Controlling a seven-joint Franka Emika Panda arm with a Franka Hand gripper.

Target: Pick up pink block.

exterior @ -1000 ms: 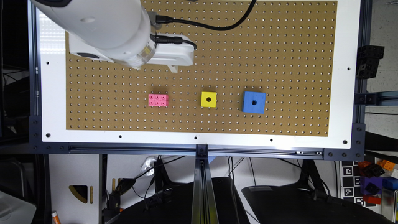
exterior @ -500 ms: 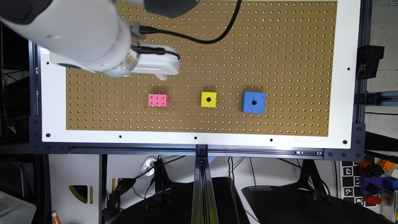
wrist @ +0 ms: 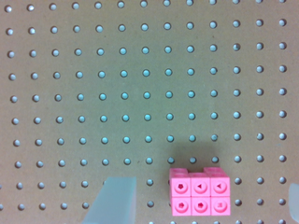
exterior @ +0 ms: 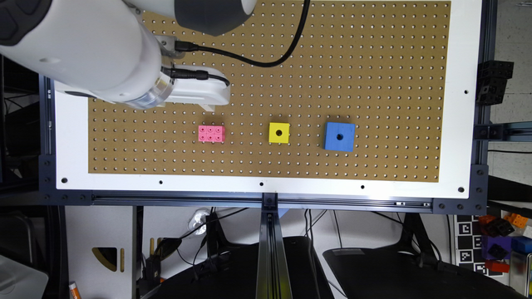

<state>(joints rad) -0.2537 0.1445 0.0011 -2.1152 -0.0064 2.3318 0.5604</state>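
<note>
While my gripper (wrist: 201,203) hangs open above the pegboard (exterior: 374,62), the pink block (wrist: 200,195) lies flat below, a little off from its fingers (wrist: 114,200), with bare board all round. Beyond it sit a yellow cube (exterior: 279,133) and blue cube (exterior: 339,136), well apart.

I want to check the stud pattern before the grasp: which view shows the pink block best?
The wrist view: the pink block is close and large, with all six studs distinct in two rows of three. The exterior view shows the pink block whole but small, lying on the pegboard beside the yellow cube.
</note>
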